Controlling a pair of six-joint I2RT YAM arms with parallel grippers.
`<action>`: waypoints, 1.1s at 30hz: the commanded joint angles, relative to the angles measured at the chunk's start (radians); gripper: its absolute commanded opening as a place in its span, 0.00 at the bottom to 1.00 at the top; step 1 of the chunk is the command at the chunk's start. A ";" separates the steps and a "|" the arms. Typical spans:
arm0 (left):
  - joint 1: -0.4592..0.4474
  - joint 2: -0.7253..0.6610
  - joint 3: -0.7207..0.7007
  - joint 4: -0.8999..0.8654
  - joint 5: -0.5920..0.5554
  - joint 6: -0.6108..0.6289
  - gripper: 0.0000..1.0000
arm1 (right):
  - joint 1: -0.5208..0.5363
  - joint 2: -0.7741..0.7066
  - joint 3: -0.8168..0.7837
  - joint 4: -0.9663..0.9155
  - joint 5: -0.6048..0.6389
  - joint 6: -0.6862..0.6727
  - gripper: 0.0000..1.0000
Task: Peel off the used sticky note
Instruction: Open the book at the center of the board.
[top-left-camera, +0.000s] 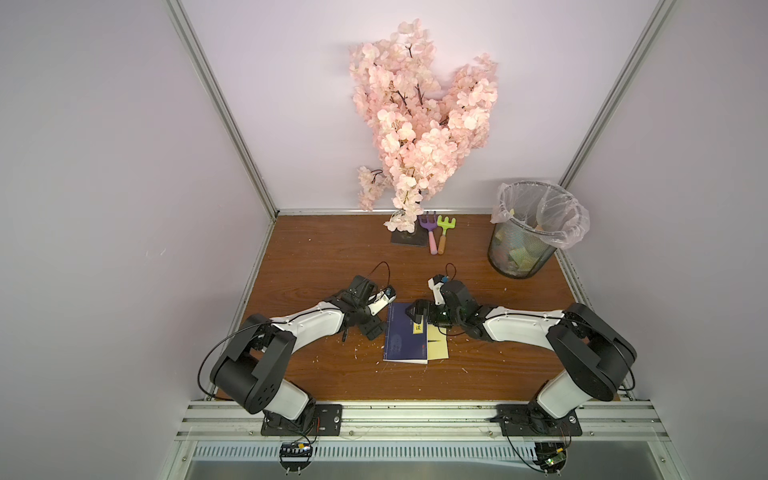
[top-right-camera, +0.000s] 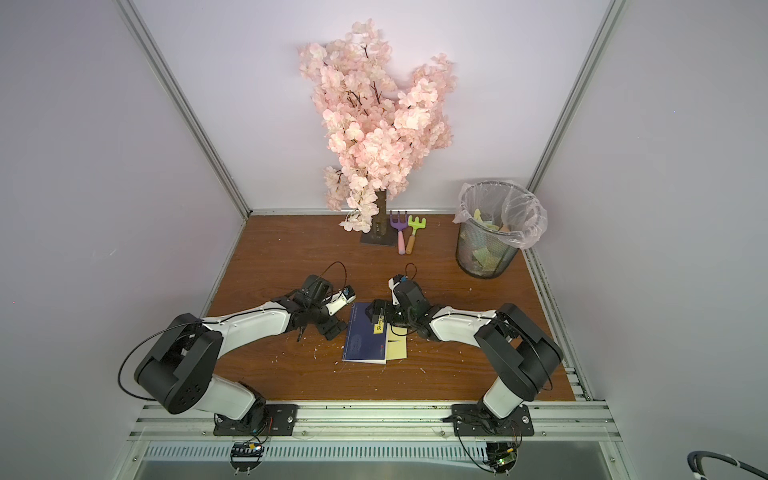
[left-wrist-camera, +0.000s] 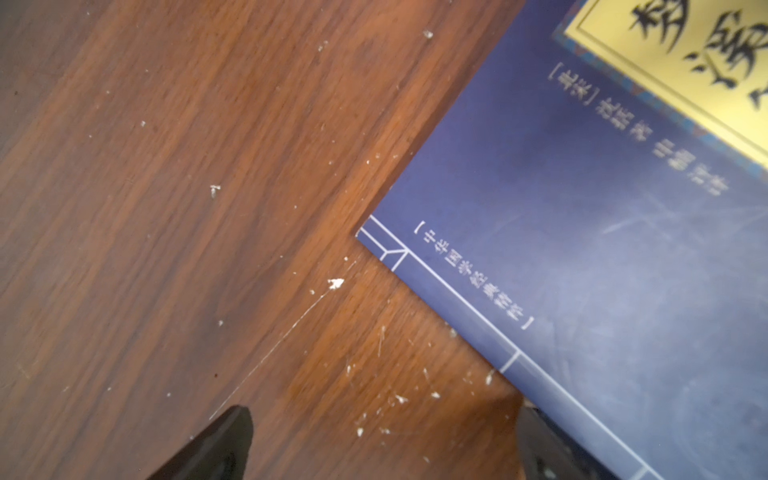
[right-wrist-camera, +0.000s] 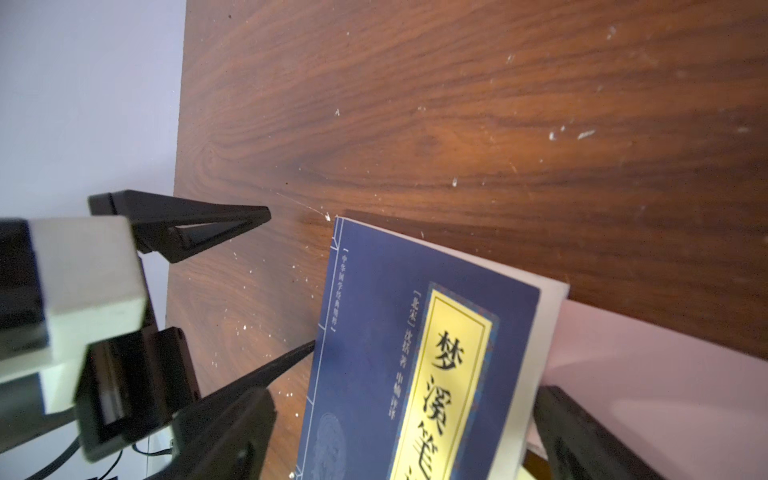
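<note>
A dark blue book (top-left-camera: 402, 343) (top-right-camera: 362, 340) lies flat in the middle of the wooden table (top-left-camera: 324, 257). A pale yellow sticky note (top-left-camera: 439, 348) (top-right-camera: 396, 350) juts out from its right edge. My right gripper (top-left-camera: 417, 314) (top-right-camera: 379, 312) hovers over the book's far end, open, its fingers (right-wrist-camera: 232, 432) straddling the cover (right-wrist-camera: 365, 374) with nothing gripped. My left gripper (top-left-camera: 380, 316) (top-right-camera: 340, 318) stands open just left of the book's far-left corner (left-wrist-camera: 365, 232), over bare wood (left-wrist-camera: 384, 415). Part of the note is hidden under the right gripper.
A mesh waste bin (top-left-camera: 521, 255) lined with a plastic bag stands at the back right, with paper scraps inside. A pink blossom tree (top-left-camera: 419, 124) rises at the back centre, and next to its base lie a purple rake (top-left-camera: 429, 226) and a green rake (top-left-camera: 445, 227). Metal frame rails edge the table.
</note>
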 joint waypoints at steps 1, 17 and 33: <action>0.005 0.030 -0.021 -0.014 -0.021 -0.004 0.98 | -0.006 -0.004 0.024 0.043 -0.032 0.009 0.99; 0.005 0.068 -0.019 -0.004 -0.035 -0.002 0.98 | -0.010 -0.045 -0.038 0.221 -0.189 0.074 0.96; 0.005 0.067 -0.014 -0.004 -0.040 -0.006 0.98 | -0.010 -0.036 -0.067 0.232 -0.149 0.081 0.89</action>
